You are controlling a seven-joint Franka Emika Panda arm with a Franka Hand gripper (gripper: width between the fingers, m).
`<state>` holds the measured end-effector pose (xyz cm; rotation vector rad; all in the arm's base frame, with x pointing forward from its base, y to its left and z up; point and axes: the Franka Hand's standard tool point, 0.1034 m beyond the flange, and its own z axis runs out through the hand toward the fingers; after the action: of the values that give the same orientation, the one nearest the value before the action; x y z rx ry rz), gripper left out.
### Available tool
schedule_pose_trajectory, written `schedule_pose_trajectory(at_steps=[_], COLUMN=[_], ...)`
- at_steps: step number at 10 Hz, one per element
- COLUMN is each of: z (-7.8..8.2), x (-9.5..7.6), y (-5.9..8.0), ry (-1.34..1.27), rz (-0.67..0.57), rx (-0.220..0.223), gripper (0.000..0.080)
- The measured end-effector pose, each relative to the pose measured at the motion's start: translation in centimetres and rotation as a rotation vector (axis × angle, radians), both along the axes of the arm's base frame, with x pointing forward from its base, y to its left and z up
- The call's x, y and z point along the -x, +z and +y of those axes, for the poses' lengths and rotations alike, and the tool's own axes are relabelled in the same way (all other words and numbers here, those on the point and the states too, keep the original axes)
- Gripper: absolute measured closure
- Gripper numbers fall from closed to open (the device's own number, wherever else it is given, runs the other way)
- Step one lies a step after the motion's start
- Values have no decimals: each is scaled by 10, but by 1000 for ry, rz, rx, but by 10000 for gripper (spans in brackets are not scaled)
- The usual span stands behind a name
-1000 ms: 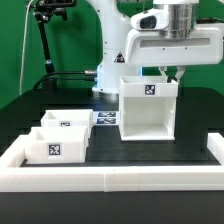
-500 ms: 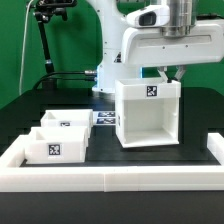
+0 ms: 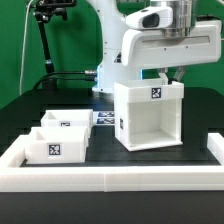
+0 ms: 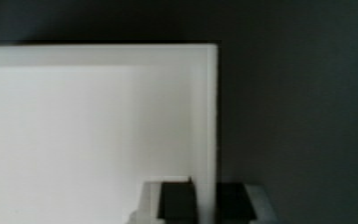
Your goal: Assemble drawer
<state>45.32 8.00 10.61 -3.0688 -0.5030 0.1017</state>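
The drawer's large white case (image 3: 148, 118) stands open-topped on the black table at the exterior view's right, a square tag on its front upper edge. My gripper (image 3: 172, 76) reaches down at its right side and is shut on the case's right wall. In the wrist view the thin white wall (image 4: 202, 120) runs between my two dark fingers, and the gripper (image 4: 204, 192) clamps it. Two small white trays sit at the exterior view's left: the nearer one (image 3: 57, 145) bears a tag, and the other (image 3: 66, 122) sits just behind it.
The marker board (image 3: 103, 119) lies flat between the trays and the case. A low white rim (image 3: 110, 180) edges the table's front and sides. The robot base (image 3: 112, 60) and a black stand (image 3: 42, 45) are at the back.
The case, held by my gripper, has turned slightly and moved nearer the front. The trays have not moved.
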Motion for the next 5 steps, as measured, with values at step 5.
schedule_pose_trajectory(at_steps=[5], z=[-15], x=[-42], y=[2], ry=[169], rz=[-4], rx=[-20], gripper=[762])
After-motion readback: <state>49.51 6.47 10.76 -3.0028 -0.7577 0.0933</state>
